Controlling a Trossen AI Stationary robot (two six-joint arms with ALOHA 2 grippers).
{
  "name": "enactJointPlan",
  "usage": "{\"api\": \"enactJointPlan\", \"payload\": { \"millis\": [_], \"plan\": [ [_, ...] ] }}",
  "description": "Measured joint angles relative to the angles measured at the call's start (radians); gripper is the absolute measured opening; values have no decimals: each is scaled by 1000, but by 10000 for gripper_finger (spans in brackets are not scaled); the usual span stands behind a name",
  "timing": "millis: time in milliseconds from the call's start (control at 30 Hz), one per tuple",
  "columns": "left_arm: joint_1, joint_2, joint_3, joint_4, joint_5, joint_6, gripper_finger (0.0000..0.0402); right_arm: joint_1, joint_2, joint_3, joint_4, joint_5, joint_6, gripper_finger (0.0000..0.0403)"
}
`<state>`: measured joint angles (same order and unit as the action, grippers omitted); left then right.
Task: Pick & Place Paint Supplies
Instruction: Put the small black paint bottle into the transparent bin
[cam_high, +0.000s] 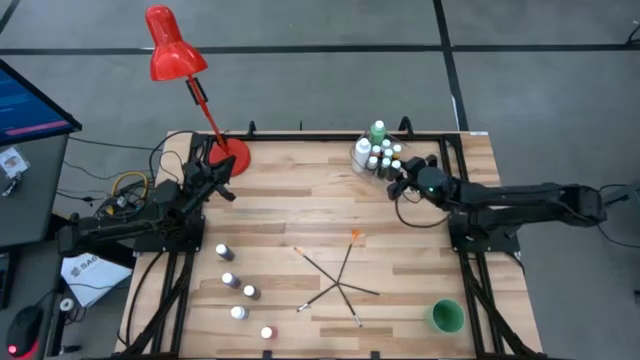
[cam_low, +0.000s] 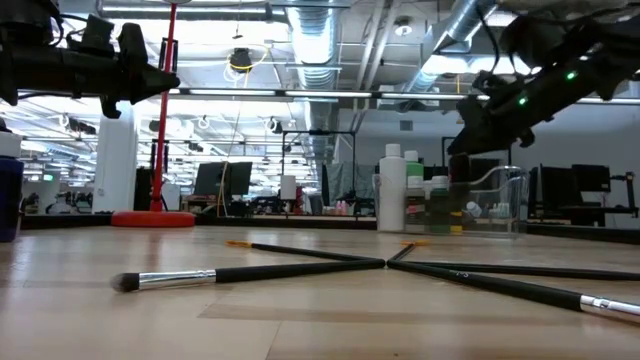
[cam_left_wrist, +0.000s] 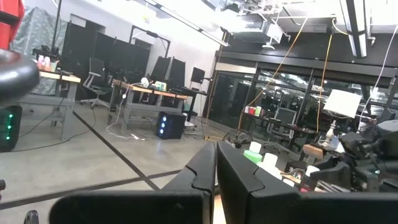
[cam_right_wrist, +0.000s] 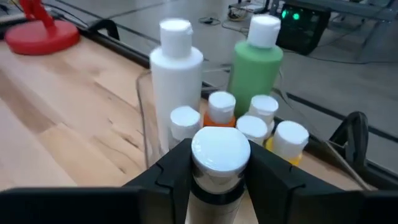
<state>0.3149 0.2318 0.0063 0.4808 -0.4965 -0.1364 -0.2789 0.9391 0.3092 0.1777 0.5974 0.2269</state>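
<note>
The right gripper (cam_right_wrist: 219, 163) holds a small white-capped bottle (cam_right_wrist: 219, 155) just above the clear tub (cam_right_wrist: 144, 118) (already crowded with bottles), so letting go off-centre could topple neighbours, while the left gripper (cam_left_wrist: 216, 167) waits shut over the desk's (cam_high: 300, 210) far-left corner.

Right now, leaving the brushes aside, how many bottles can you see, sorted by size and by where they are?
Small bottles loose on the table: 5
Small bottles in the clear tub: 6 showing
Small bottle in the right gripper: 1
Tall bottles in the tub: 2, the green bottle and the white bottle
Total: 14
</note>
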Motion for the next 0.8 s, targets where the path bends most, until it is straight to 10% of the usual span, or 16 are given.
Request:
{"api": "enactJointPlan", "payload": {
  "millis": [800],
  "plan": [
    [0, 0, 0, 0, 0, 0, 8, -1, 332, 1, 298, -26, 0, 129]
  ]
}}
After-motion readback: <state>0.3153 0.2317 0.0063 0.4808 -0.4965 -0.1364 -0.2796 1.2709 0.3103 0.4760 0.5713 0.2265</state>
